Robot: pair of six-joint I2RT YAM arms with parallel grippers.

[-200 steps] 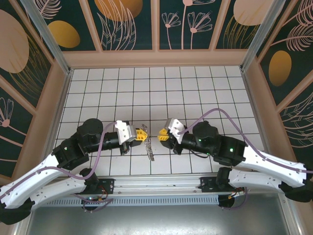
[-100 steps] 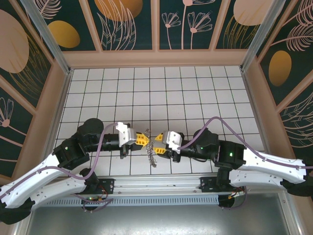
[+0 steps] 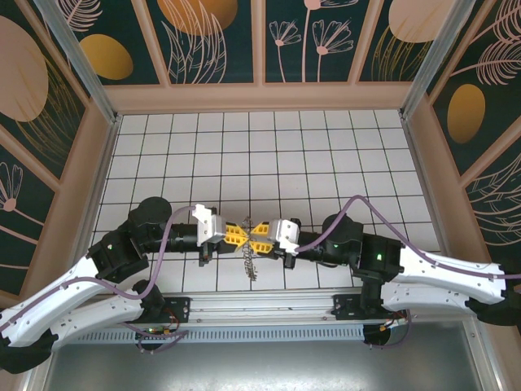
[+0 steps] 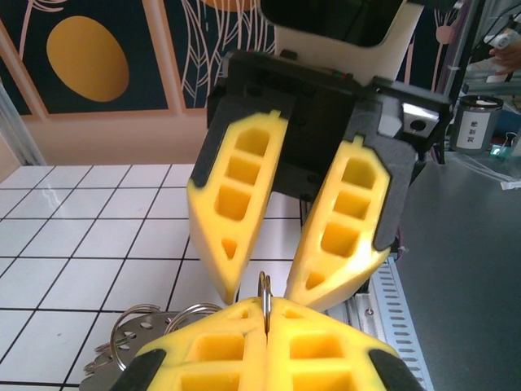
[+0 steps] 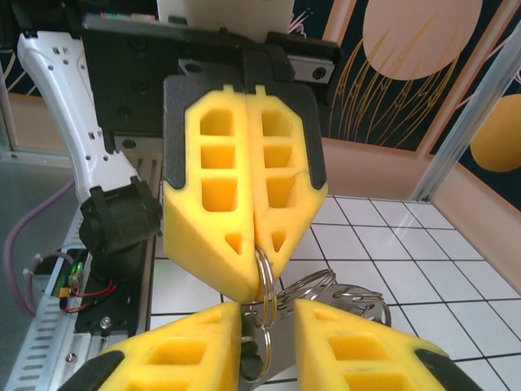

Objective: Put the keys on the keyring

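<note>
Closure of the gap, top view: left gripper (image 3: 237, 234) and right gripper (image 3: 261, 236) now tip to tip (well apart a second ago; right arm moved in). Keyring (image 3: 251, 262) dangling under the meeting point, above the table (image 3: 326, 147). Probably set for threading.

Left wrist view: own fingers clamped on the ring's thin edge, opposite fingers (image 4: 236, 204) parted, straddling it. Flat grey pieces low left, possibly keys (image 4: 110, 358). Label on canister (image 4: 475, 130) unreadable.

Right wrist view: own jaws part-open around the ring, not pinching.
</note>
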